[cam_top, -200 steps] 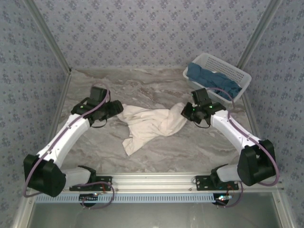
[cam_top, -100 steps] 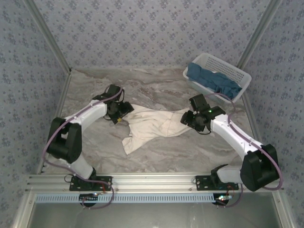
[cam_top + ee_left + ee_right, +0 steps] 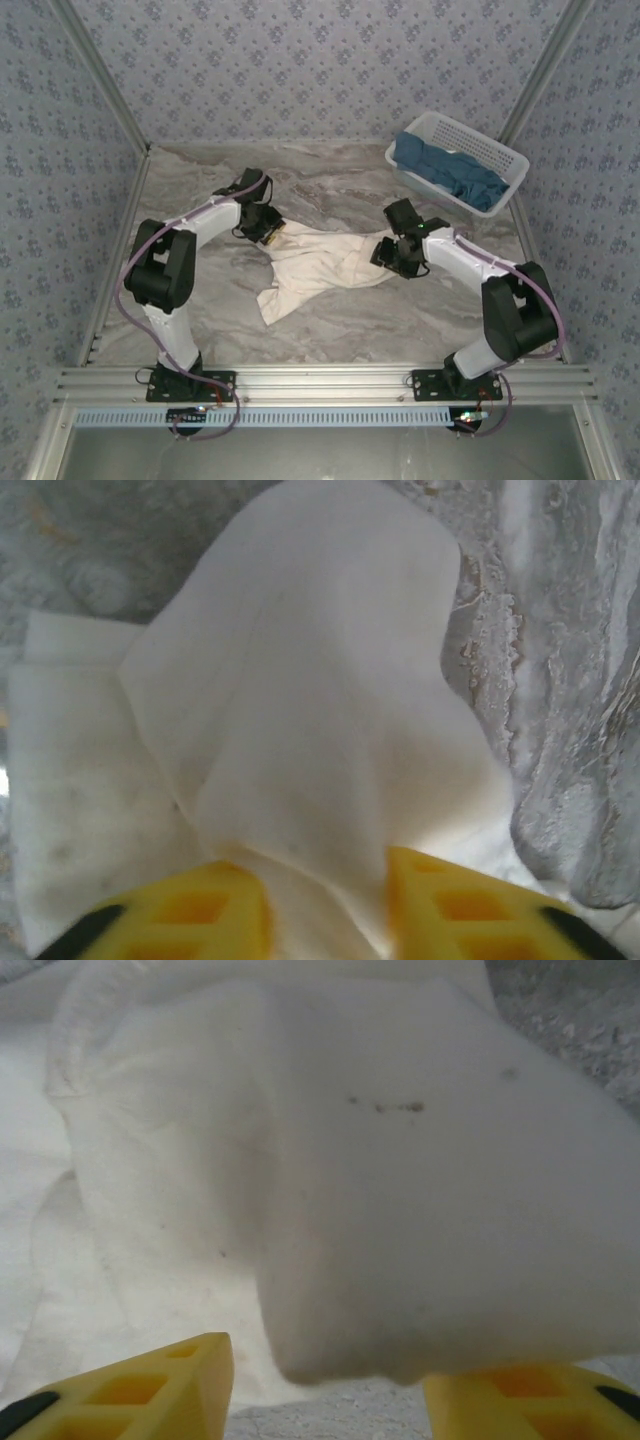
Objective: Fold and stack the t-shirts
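Left pincer (image 3: 266, 229): at the far-left corner of the cream-white t-shirt (image 3: 320, 262), jaws still parted over a fold of it. In the left wrist view the cloth lies broad beneath and between them, not yet gripped. Right pincer (image 3: 390, 255): at the shirt's right end, jaws standing apart and holding nothing. In the right wrist view a rounded fold bearing small dark marks (image 3: 385, 1107) lies just ahead of the gap, with bare worktop (image 3: 340, 185) showing beneath it. Cream-white t-shirt: crumpled and unfolded, lying mid-worktop between the two arms, a loose tail trailing toward the near edge. Dark teal-blue t-shirts (image 3: 450, 172): heaped in the white lattice basket (image 3: 478, 138) at the far right corner, well apart from both pincers. Condition of task: early, nothing folded or stacked. Hazards, as judged: neither end is secured yet, and a pull by the left arm alone would drag the shirt into a tighter bunch rather than spread it. The right jaws, closing where they stand, may catch only the top layer of the fold or miss its edge, and the cloth would slip out on lifting. A grip through several layers at the left would keep that corner from opening flat.
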Controlling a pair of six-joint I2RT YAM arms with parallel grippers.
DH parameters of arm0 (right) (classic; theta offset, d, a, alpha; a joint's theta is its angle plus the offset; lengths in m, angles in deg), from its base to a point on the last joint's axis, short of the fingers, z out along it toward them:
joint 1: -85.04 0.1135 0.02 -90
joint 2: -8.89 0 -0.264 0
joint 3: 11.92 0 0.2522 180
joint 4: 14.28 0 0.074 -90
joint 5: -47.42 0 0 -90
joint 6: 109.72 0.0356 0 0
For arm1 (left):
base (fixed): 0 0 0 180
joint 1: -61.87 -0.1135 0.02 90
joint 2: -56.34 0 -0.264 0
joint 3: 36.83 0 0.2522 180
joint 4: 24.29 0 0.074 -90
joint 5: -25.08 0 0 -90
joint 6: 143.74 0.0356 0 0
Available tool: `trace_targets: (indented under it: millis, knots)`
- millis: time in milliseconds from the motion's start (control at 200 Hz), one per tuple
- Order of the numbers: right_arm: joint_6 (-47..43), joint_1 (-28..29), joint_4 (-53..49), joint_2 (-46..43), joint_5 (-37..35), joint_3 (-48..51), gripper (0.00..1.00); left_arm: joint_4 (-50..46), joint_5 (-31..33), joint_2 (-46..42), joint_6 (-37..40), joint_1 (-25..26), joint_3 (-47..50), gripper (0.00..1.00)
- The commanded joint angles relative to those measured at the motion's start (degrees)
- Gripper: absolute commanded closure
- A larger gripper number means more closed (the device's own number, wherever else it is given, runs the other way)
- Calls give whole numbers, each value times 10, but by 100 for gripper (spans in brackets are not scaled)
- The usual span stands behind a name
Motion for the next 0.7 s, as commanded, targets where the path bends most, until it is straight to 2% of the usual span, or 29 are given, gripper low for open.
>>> trace_targets:
  millis: [0, 85, 160, 415, 575, 694]
  knots:
    - [-5, -1, -2, 15, 12, -26, 59, -15, 18, 9, 0, -3, -29, 87]
    - [-8, -4, -2, 16, 6, -32, 81, -24, 34, -4, 8, -2, -39, 100]
    - [-10, -7, -2, 9, -6, -40, 100, -35, 45, -20, 18, -3, -53, 100]
    - [-23, -27, -7, -39, -19, -115, 100, -86, 45, -59, 47, -7, -118, 100]
    - [-20, -63, -2, -60, 3, -198, 100, -102, 56, -91, 56, -22, -142, 100]
    - [-5, -95, 60, -74, 38, -245, 100, -119, 60, -112, 71, -40, -158, 100]
